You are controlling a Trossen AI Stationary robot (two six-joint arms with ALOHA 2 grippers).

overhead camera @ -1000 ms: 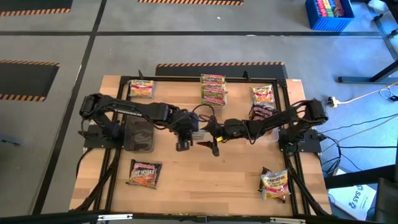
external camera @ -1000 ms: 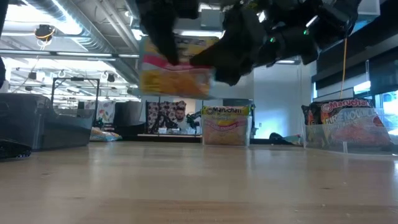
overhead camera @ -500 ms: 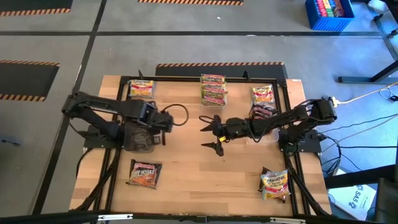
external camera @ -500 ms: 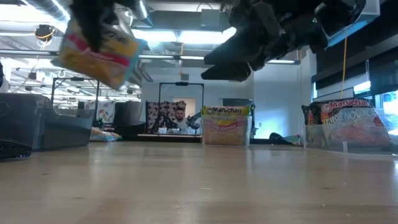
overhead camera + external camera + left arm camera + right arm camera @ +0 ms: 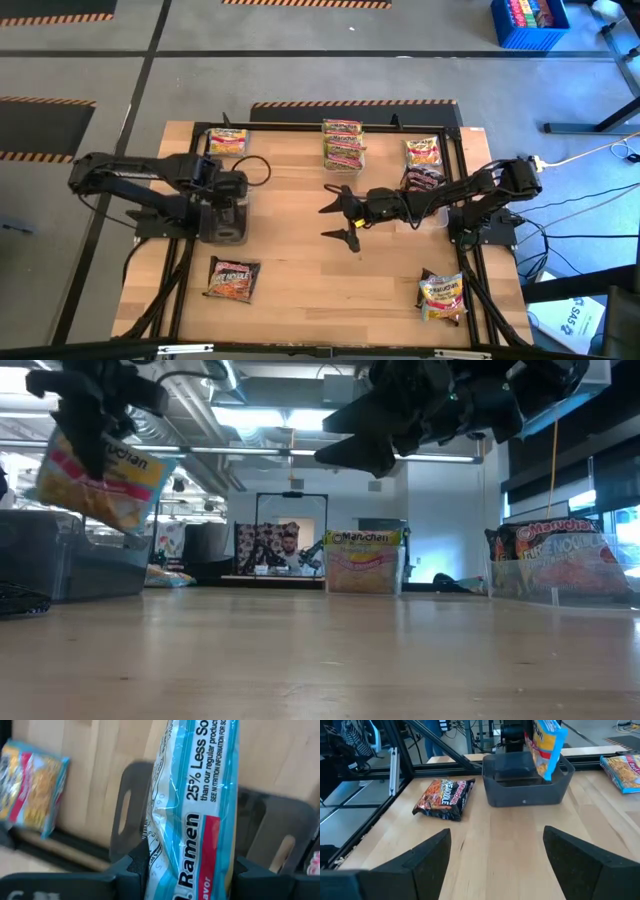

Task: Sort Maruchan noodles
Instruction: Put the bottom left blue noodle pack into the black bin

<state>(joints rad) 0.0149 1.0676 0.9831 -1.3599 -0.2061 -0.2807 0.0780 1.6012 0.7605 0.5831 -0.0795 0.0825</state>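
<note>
Right wrist view: we held a yellow Maruchan ramen packet (image 5: 547, 745) clamped in our left gripper (image 5: 187, 865) above the dark bin (image 5: 525, 785), apparently to drop it in; our right gripper (image 5: 337, 212) hung wide open, empty, at mid-table.

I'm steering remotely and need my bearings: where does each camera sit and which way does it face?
High: above the table, straight down; both arms, right gripper open.
Low: tabletop height, facing the room; arms overhead.
Left wrist: on the left arm, left gripper pinching a noodle packet.
Right wrist: over its fingers, toward the grey tub.
Shared: that packet shows in low and both wrist views.
</note>
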